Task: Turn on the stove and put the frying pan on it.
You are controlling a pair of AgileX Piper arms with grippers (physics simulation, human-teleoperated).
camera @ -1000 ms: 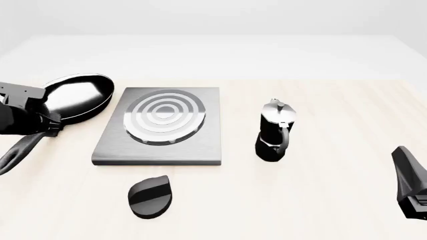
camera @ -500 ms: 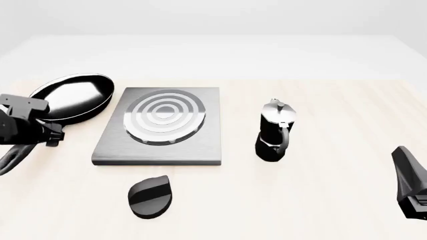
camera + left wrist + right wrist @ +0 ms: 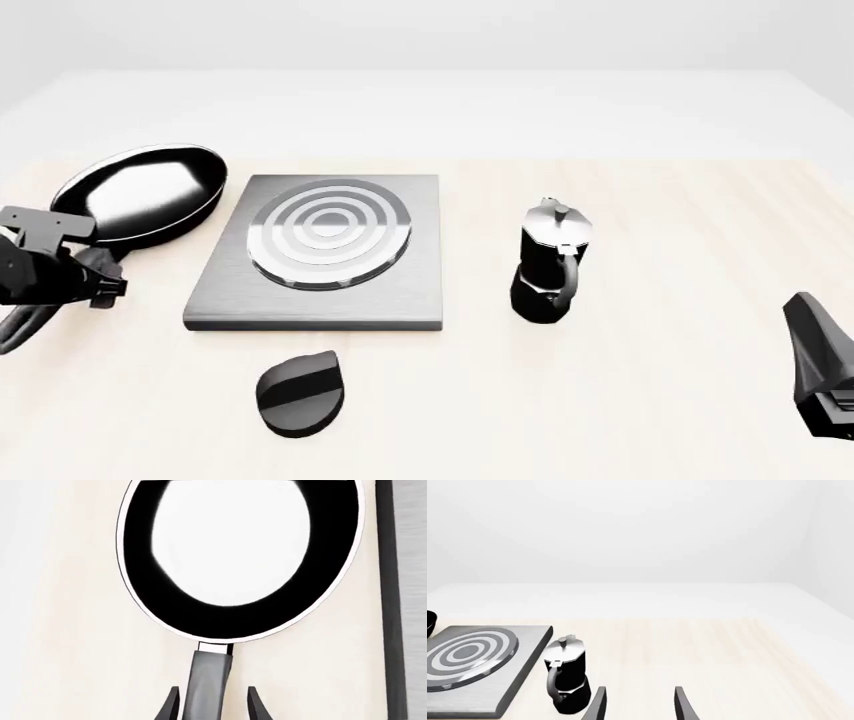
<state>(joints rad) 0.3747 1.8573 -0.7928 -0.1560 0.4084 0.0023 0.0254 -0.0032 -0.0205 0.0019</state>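
The frying pan point(image 3: 134, 193), round, black and glossy inside, lies on the table left of the stove point(image 3: 227, 290), a grey plate with a ringed burner point(image 3: 330, 232). Its handle point(image 3: 24, 322) runs toward the front left. My left gripper point(image 3: 83, 272) is low over the handle. In the left wrist view the pan point(image 3: 167, 610) fills the picture and the left gripper point(image 3: 213, 707) is open, one finger on each side of the handle point(image 3: 207, 680) with small gaps. The black teardrop knob point(image 3: 300, 392) lies in front of the stove. My right gripper point(image 3: 807, 320) is open and empty at the front right; it also shows in the right wrist view point(image 3: 639, 705).
A black moka pot point(image 3: 550, 262) with a silver lid stands right of the stove; it also shows in the right wrist view point(image 3: 567, 680). The stove's edge point(image 3: 393, 605) runs close beside the pan. The table's far edge lies behind the pan and the stove.
My left gripper has moved down and toward the near end of the pan's handle, uncovering the pan's left rim. The pan, the stove, the knob and the right arm have not moved.
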